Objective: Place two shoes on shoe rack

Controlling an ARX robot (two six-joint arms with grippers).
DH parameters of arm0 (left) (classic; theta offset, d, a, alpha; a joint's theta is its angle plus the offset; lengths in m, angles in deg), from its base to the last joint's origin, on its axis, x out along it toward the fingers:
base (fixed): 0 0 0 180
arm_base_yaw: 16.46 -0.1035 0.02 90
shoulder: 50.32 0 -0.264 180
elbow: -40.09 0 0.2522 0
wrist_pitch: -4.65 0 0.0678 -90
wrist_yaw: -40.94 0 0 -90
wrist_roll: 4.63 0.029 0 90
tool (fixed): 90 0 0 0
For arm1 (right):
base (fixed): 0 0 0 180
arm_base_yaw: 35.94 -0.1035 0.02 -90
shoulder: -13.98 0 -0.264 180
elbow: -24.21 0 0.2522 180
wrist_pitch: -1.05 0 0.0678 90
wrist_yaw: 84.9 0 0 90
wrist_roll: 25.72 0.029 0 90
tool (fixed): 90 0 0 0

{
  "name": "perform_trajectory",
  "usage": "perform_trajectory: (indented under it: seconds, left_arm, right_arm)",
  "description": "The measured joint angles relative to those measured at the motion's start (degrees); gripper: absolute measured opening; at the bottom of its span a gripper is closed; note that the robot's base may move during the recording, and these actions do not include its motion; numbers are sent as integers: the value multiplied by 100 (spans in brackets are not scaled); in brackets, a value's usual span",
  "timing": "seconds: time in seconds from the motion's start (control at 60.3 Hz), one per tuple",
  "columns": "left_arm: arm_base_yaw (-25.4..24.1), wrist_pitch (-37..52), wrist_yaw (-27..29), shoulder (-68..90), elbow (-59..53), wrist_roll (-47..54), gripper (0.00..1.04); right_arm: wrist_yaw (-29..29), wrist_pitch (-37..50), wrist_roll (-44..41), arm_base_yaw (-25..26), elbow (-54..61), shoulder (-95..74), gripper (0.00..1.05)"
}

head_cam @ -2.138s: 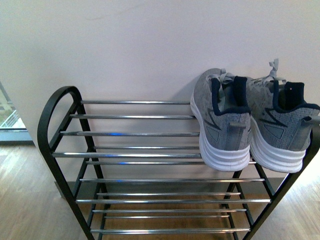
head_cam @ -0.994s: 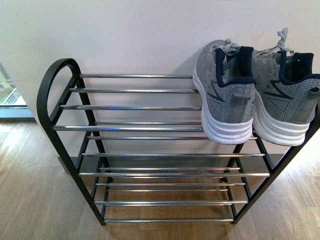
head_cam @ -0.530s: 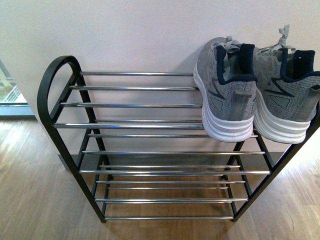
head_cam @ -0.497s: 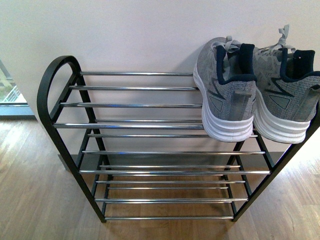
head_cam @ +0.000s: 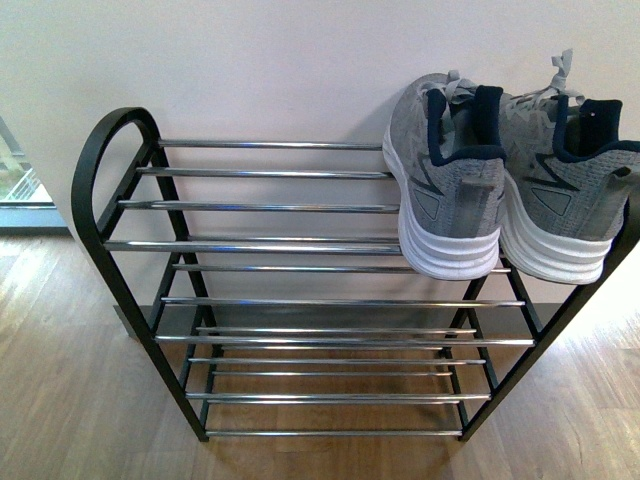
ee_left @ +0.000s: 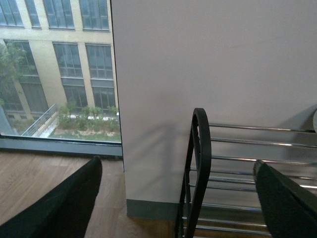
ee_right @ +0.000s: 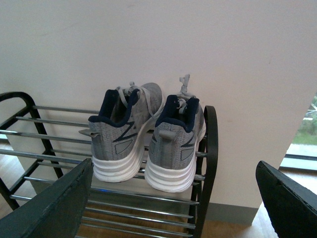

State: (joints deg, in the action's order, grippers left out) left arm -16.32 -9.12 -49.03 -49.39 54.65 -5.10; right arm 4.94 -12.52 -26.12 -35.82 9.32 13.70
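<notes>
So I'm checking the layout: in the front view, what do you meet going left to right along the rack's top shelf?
Rounded black side of the shoe rack → bare chrome bars → left grey sneaker → right grey sneaker.

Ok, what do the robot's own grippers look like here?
Only fingers show, in the wrist views. The left gripper has two broad, matte black fingers tapering to blunt tips. The right gripper matches, its fingers dark with a slightly greenish cast. No cables or markings show.
</notes>
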Motion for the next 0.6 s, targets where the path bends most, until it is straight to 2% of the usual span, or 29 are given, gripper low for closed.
perform_trajectory:
  seconds: [0.597]
  left_arm:
    - [-2,0,-4,-2,0,4,95]
  right_arm:
    - [24,0,2,-2,0,0,95]
